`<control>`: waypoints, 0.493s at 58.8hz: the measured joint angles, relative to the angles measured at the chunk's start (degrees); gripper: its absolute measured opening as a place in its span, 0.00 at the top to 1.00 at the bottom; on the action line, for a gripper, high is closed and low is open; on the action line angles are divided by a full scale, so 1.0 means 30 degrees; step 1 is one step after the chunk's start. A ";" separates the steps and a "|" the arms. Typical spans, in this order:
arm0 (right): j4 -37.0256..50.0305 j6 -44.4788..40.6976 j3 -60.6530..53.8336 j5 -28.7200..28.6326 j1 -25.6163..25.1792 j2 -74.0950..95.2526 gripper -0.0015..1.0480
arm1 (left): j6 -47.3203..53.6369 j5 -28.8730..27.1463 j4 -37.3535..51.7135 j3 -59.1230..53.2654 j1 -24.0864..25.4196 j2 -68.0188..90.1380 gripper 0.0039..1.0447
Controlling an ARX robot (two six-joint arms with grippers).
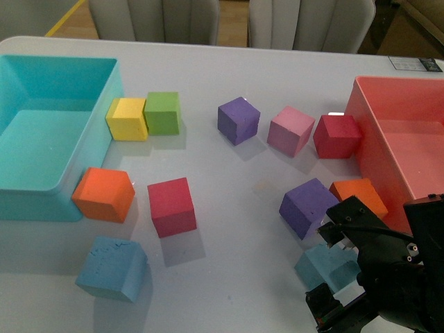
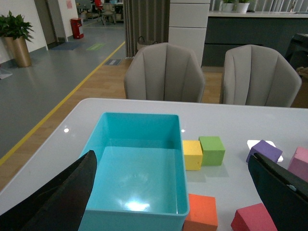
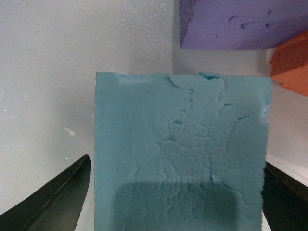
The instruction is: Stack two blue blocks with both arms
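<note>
One blue block sits on the white table at the front left. The other blue block sits at the front right, between the open jaws of my right gripper. In the right wrist view this block fills the frame, with my right gripper set around it, one finger on each side. My left gripper is open and empty, held high over the table's left part; it is out of the front view.
A turquoise bin stands at the left and a pink bin at the right. Yellow, green, orange, red, purple, pink, dark red and orange cubes lie about.
</note>
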 joint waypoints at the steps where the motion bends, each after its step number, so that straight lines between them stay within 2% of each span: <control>1: -0.0015 0.0007 0.0022 -0.0007 0.0007 0.0015 0.19 | 0.0000 0.0007 0.0000 0.0000 0.0000 0.0000 0.08; 14: -0.0255 0.0058 0.0160 0.0036 0.0015 -0.0058 0.48 | 0.0000 0.0007 0.0000 -0.0007 0.0000 0.0000 0.08; 21: -0.0714 0.0051 -0.0233 -0.0160 0.0000 -0.0816 0.54 | 0.0000 0.0007 0.0000 -0.0007 0.0000 0.0000 0.08; 29: -0.1982 -0.0066 -0.0940 -0.0809 -0.0022 -0.3104 0.56 | 0.0000 0.0000 0.0000 0.0000 0.0000 0.0000 0.08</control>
